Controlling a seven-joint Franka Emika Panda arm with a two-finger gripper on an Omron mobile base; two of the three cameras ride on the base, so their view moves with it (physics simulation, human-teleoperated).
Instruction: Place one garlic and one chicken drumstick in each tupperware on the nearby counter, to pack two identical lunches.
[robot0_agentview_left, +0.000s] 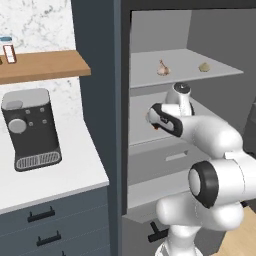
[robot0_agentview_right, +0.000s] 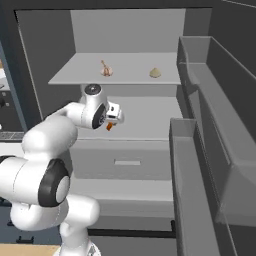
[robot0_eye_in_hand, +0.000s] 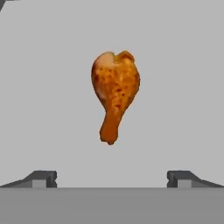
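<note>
You are looking into an open grey cabinet. Your hand (robot0_eye_in_hand: 112, 178) is hovering with its fingers spread wide and holding nothing, pointing down at a chicken drumstick (robot0_eye_in_hand: 114, 92) lying on the middle shelf (robot0_agentview_right: 150, 120), plump end far from the fingertips. On the upper shelf (robot0_agentview_right: 130, 75), two garlic bulbs (robot0_agentview_right: 106, 70) (robot0_agentview_right: 155, 73) are sitting apart.

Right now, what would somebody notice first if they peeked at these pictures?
Probably the orange-brown chicken drumstick, lying on a grey fridge shelf straight ahead of the open end effector. Next, the big white robot arm reaching into the open fridge, with two garlic bulbs on the shelf above.
</note>
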